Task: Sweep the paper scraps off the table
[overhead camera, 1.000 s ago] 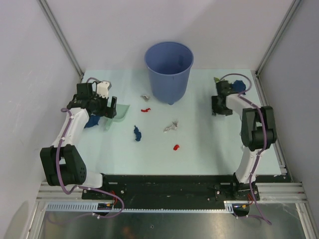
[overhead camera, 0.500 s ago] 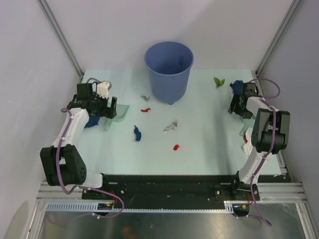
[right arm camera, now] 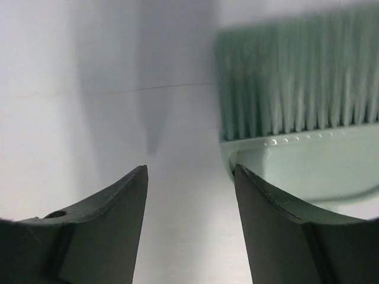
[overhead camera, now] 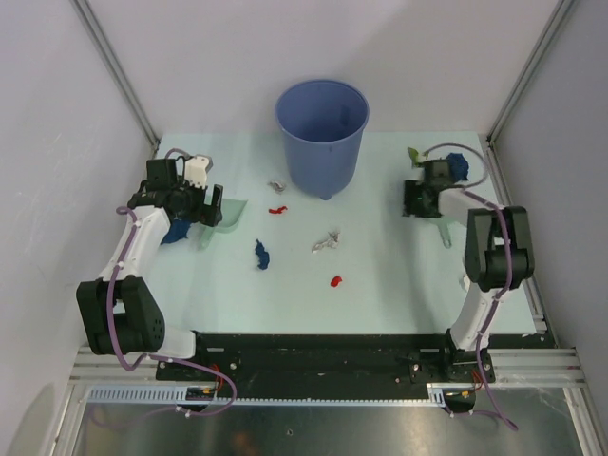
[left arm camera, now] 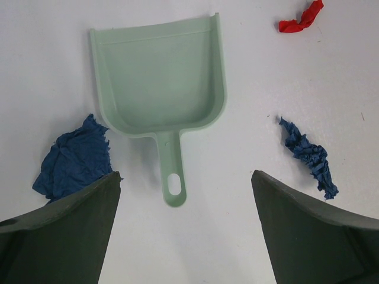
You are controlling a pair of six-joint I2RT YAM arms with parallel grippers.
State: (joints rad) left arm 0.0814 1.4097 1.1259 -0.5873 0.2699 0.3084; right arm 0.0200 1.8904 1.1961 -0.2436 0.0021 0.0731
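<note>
Left wrist view gives me the left gripper (left arm camera: 183, 175) spread wide and empty above the dustpan (left arm camera: 160, 77). My right gripper (right arm camera: 189, 168) has its jaws parted too, holding nothing, the brush (right arm camera: 296, 89) just beside one finger. On the table (overhead camera: 380, 294) the paper scraps (overhead camera: 261, 255) lie scattered around the middle, near the bucket (overhead camera: 321, 133).

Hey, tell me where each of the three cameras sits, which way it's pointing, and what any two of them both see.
Top external: above and behind the robot, looking down on the table, bucket, left arm and right arm.
Left wrist: on the left arm, looking down at the dustpan; open left jaws at the bottom corners.
Right wrist: low over the table, facing the brush; open right jaws along the bottom.
Shared: the top and left wrist views both show the dustpan.
</note>
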